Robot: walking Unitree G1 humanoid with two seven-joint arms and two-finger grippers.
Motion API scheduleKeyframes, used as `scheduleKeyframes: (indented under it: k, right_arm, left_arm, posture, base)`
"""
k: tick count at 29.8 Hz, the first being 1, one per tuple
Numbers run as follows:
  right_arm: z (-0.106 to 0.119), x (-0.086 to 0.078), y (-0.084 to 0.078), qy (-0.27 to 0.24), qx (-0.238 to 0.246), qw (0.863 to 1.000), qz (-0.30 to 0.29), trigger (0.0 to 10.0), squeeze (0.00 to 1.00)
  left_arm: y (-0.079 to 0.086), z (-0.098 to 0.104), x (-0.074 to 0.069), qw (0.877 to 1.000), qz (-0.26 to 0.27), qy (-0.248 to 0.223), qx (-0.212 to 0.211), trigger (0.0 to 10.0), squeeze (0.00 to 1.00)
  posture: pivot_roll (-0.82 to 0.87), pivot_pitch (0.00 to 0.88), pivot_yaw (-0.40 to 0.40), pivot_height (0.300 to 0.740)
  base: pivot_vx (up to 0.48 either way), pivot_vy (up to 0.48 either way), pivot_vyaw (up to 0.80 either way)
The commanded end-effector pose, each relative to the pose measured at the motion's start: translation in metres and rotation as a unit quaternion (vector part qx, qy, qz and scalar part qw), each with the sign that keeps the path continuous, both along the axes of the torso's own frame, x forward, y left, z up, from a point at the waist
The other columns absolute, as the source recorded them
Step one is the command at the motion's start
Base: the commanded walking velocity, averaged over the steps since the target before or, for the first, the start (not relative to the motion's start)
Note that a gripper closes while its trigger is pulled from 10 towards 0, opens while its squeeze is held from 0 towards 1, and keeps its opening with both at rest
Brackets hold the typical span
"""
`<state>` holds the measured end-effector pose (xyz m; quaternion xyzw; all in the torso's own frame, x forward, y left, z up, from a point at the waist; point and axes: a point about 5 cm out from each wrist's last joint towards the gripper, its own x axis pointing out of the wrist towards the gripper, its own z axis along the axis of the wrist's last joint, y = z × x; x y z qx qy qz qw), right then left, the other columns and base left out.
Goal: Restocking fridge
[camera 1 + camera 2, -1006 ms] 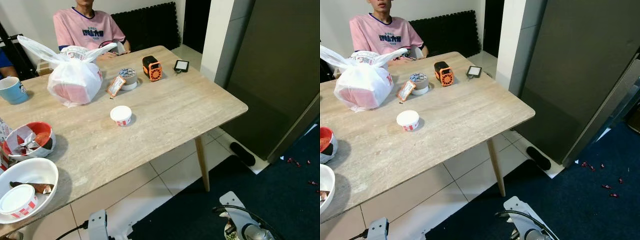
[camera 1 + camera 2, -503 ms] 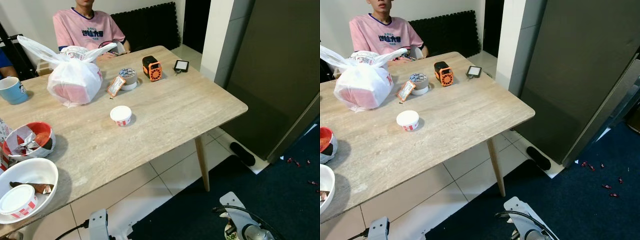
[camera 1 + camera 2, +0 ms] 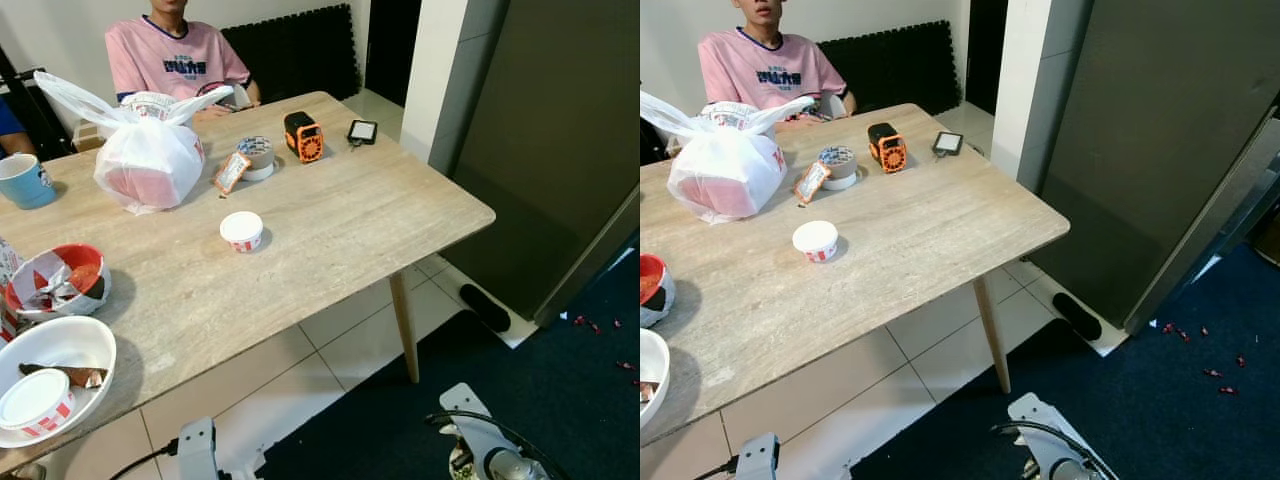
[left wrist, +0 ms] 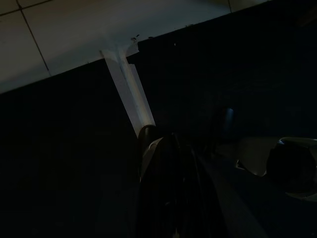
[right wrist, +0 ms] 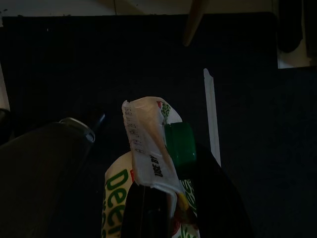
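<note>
A: bench (image 3: 330, 230) layout?
B: Bag (image 3: 148, 160) far left, cup (image 3: 242, 230) in front of it. Tape roll (image 3: 257, 155), speaker (image 3: 303, 136), phone (image 3: 362, 131) in a row to the right. 2 bowls (image 3: 55, 345) near-left edge. Fridge (image 3: 560, 150) right of bench.

Pale wood grain, thin plastic, matt dark panels

The table (image 3: 330, 215) is showing a light, matt wood-grain top on a tapered wooden leg (image 3: 404, 325). On it, a thin white plastic bag (image 3: 148, 160) is crinkling with a slight sheen, beside a small paper-looking tub (image 3: 242, 230) and an orange plastic device (image 3: 304, 136). The fridge (image 3: 1160, 140) is presenting a smooth, dull grey-brown face. Floor tiles (image 3: 330, 345) are looking glossy and pale, meeting a dark blue, matt carpet (image 3: 1180, 400). The right claw (image 5: 163, 218) is gripping a glossy printed pouch (image 5: 148, 163) with a green plastic cap.
</note>
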<state>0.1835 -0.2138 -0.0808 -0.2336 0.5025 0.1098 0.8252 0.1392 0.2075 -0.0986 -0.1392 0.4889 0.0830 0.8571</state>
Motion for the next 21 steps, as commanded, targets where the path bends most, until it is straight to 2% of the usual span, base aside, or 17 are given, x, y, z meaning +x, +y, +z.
scheduleKeyframes:
  k: [1, 21]
  right_arm:
    - [0.0022, 0.0028, -0.0043, -0.005, -0.001, 1.0, -0.011, 10.0, 0.0]
    - [0.001, 0.0005, -0.0035, -0.002, -0.002, 1.0, -0.007, 10.0, 0.0]
  left_arm:
    - [-0.0078, -0.0023, -0.0025, 1.0, -0.007, 0.008, -0.008, 10.0, 0.0]
    - [-0.0066, -0.003, -0.0051, 1.0, -0.007, 0.01, -0.007, 10.0, 0.0]
  posture:
    - [0.0, 0.0, -0.003, 0.74]
    - [0.0, 0.0, -0.003, 0.74]
  base:
    - [0.0, 0.0, 0.0]
    - [0.0, 0.0, 0.0]
